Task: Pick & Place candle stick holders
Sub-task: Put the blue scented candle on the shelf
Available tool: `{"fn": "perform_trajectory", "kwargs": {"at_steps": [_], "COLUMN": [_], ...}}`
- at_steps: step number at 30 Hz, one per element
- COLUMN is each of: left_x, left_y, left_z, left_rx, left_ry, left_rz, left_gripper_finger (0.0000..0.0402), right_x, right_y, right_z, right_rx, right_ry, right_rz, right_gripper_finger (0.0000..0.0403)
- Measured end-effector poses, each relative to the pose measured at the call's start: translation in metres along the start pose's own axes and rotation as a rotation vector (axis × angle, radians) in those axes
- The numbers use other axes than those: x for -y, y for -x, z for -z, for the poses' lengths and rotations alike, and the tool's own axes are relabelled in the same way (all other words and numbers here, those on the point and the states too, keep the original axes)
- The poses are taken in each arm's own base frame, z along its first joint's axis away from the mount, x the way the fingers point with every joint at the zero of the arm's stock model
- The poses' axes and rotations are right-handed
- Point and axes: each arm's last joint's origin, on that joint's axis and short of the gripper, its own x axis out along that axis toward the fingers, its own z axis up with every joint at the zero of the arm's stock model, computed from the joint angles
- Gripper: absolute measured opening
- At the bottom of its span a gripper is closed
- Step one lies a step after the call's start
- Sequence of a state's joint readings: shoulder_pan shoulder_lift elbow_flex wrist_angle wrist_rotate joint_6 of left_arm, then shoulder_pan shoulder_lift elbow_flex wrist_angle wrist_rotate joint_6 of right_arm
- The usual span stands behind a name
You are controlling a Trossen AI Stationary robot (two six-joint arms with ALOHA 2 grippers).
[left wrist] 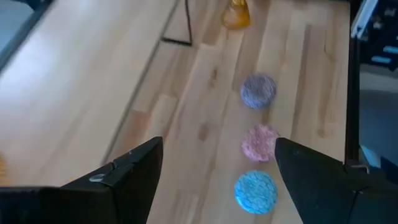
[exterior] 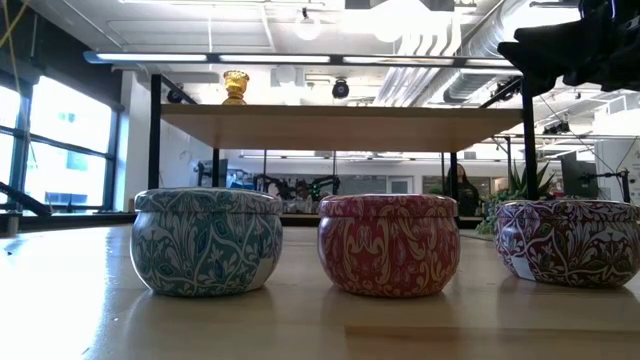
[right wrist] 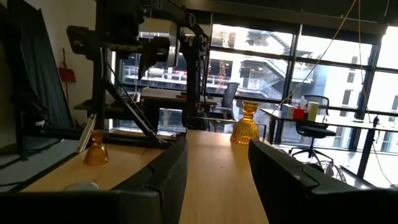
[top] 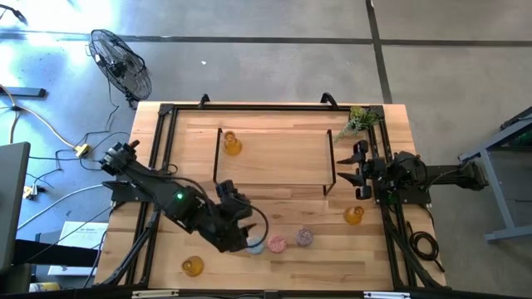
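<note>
Where planks run, wooden table (top: pixel 274 178), windowed room

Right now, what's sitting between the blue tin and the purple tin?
The pink tin sits between the blue tin and the purple tin. The low view shows all three in a row, apart from each other.

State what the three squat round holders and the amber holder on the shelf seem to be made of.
Blue holder, pink holder, purple holder: probably printed metal tins, given the glossy floral patterns and seamed lids. Amber holder: apparently translucent glass, glinting against the light.
</note>
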State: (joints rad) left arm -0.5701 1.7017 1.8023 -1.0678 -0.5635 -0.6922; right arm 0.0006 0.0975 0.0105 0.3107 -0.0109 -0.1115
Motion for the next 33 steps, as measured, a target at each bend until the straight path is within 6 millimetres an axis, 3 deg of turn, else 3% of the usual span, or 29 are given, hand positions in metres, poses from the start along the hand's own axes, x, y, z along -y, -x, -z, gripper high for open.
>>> {"fn": "perform_trajectory", "kwargs": {"at_steps": [12,19,23,33], "left_x": [0.019,0.023,0.022,0.027], "left_y": [-0.03,-0.035,-0.04,-0.086], "left_z": [0.009,0.011,0.017,0.03], "left_rx": [-0.058,-0.162,-0.218,-0.425], "left_ry": [-0.005,0.111,0.121,0.053], "left_rz": [0.012,0.105,0.068,0.095], "left_gripper_finger": [0.0304,0.0303,0.0303,0.0303], "right_x": [0.0,-0.001,-0.001,-0.001], "right_y": [0.0,0.0,0.0,0.0], "right_z": [0.002,0.002,0.002,0.002], "right_rx": [-0.018,-0.018,-0.021,-0.024], "right_ry": [-0.004,-0.01,-0.01,-0.008], "right_rz": [-0.002,-0.032,-0.034,-0.033], "right_gripper_finger": [0.0165,0.0165,0.0165,0.0165]}}
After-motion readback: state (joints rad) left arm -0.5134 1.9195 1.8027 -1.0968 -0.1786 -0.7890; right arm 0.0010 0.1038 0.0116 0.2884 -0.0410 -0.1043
